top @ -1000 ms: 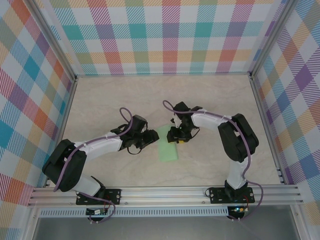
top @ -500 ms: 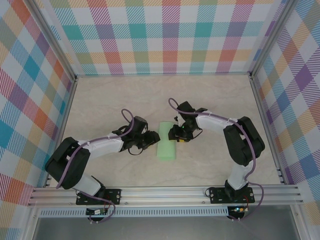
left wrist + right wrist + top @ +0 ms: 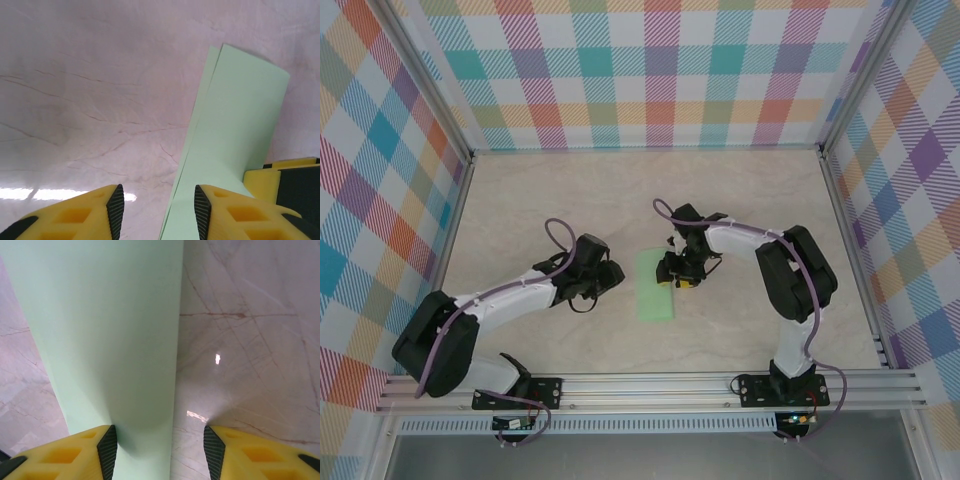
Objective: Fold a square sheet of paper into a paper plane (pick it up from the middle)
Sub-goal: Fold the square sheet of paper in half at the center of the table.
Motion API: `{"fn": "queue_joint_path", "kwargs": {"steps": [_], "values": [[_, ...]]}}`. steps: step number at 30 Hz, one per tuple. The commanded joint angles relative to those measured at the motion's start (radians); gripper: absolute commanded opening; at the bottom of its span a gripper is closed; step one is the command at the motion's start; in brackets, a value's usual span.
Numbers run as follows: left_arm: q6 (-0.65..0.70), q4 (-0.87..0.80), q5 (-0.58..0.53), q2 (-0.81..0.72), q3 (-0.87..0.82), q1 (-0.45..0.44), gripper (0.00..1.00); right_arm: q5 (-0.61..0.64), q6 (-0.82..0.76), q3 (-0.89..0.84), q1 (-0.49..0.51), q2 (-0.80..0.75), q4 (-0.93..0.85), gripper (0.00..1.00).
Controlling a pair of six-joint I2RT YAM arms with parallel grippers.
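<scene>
1. Top external: a marbled surface point(image 3: 560, 200) is boxed in by plaid walls point(image 3: 650, 80). The sheet of paper point(image 3: 653, 297), folded into a narrow strip, lies flat mid-surface between the two arms. The left gripper point(image 3: 617, 277) is just beside its left long edge. The right gripper point(image 3: 670, 276) is over its far right part.
2. Left wrist: the left gripper's jaws are spread. The sheet's left edge runs in between the fingers, and two layers show at the far corner. The right gripper's yellow-black finger is at the sheet's right side.
3. Right wrist: the right gripper's jaws are spread. The sheet lies under the left finger point(image 3: 65, 455) and part of the gap; its right edge runs between the fingers, with bare surface beyond.
</scene>
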Motion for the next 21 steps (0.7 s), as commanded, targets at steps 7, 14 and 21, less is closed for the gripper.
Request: {"fn": "queue_joint_path", "kwargs": {"steps": [7, 14, 21], "values": [[-0.029, -0.113, -0.126, -0.101, -0.041, 0.012, 0.46, 0.062, -0.095, 0.040, 0.015, 0.057, -0.087, 0.55], [-0.029, -0.100, -0.108, -0.097, -0.042, 0.014, 0.47, 0.102, -0.080, 0.082, 0.015, 0.100, -0.138, 0.56], [-0.006, -0.076, -0.073, -0.088, -0.036, 0.014, 0.48, 0.136, -0.016, 0.103, 0.015, 0.136, -0.160, 0.55]]}}
